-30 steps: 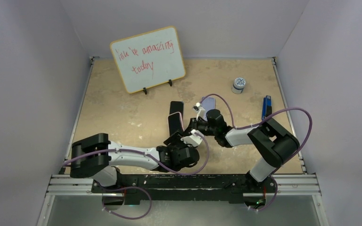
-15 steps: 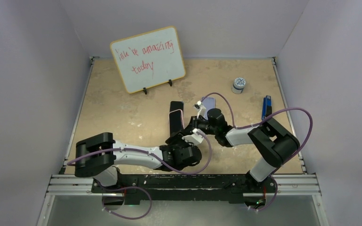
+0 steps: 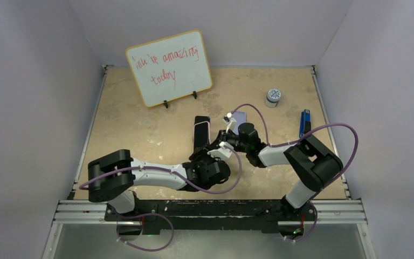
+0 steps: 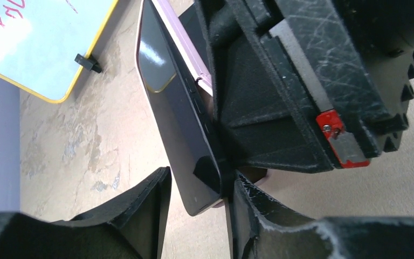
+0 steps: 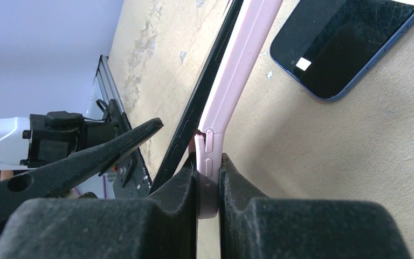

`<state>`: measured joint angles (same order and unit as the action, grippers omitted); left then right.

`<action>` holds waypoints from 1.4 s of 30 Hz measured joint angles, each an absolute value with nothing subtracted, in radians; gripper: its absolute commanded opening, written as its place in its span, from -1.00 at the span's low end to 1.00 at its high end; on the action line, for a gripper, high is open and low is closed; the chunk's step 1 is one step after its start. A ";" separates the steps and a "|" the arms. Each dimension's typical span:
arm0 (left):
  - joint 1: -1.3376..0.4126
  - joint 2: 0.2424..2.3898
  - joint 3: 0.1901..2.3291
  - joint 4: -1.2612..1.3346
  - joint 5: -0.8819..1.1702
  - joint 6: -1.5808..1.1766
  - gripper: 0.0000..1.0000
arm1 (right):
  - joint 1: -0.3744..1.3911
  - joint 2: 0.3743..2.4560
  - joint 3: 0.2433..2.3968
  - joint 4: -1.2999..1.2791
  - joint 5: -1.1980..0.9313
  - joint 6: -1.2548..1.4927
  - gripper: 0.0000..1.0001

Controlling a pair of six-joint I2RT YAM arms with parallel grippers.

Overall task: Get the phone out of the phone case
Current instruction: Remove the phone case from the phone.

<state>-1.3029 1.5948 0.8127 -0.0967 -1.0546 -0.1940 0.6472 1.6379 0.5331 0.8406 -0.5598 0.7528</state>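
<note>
A black phone [image 4: 178, 113] is held above the table, screen up, in a pink case [image 5: 232, 81], at the table's middle in the top view [image 3: 200, 136]. Its near end has come away from the case. My right gripper [image 5: 209, 162] is shut on the case's side edge, by the buttons; in the top view it [image 3: 219, 144] is just right of the phone. My left gripper [image 4: 200, 175] is open. Its jaws straddle the phone's lower corner: the right finger [image 4: 248, 210] is against it, the left finger [image 4: 140, 216] is apart from it. In the top view it [image 3: 209, 152] is just below the phone.
A dark blue phone [image 5: 345, 48] lies screen-up on the table beyond the case [image 3: 239, 117]. A flat black object [image 3: 201, 120] lies behind the held phone. A whiteboard [image 3: 170, 67] stands at the back left. A small tin [image 3: 272, 97] and a blue object [image 3: 304, 123] are at the right.
My left arm has reached further forward, bringing its gripper up to the phone's lower corner. The phone and case, with my right gripper, have shifted slightly away from the bases.
</note>
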 measured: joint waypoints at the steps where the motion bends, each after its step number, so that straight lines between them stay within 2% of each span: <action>1: -1.301 1.601 0.815 -0.090 -1.054 -0.189 -0.39 | 0.646 1.638 0.533 0.843 -0.558 0.753 -1.00; 6: -1.299 1.608 0.817 -0.091 -1.044 -0.180 -0.98 | 0.646 1.638 0.534 0.865 -0.560 0.762 -1.00; 7: -1.296 1.608 0.817 -0.099 -1.050 -0.178 -1.00 | 0.646 1.637 0.534 0.866 -0.558 0.768 -1.00; 16: -1.306 1.495 0.817 -0.205 -1.063 -0.188 -1.00 | 0.645 1.635 0.532 0.844 -0.559 0.776 -1.00; 25: -1.332 1.252 0.807 -0.230 -1.018 -0.219 -1.00 | 0.645 1.620 0.534 0.791 -0.522 0.778 -1.00; 35: -1.336 1.028 0.685 -0.227 -1.002 -0.227 -1.00 | 0.596 1.492 0.666 0.520 -0.375 0.699 -1.00; 42: -1.336 0.973 0.626 -0.247 -1.090 -0.247 -1.00 | 0.437 1.399 0.738 0.262 -0.307 0.582 -1.00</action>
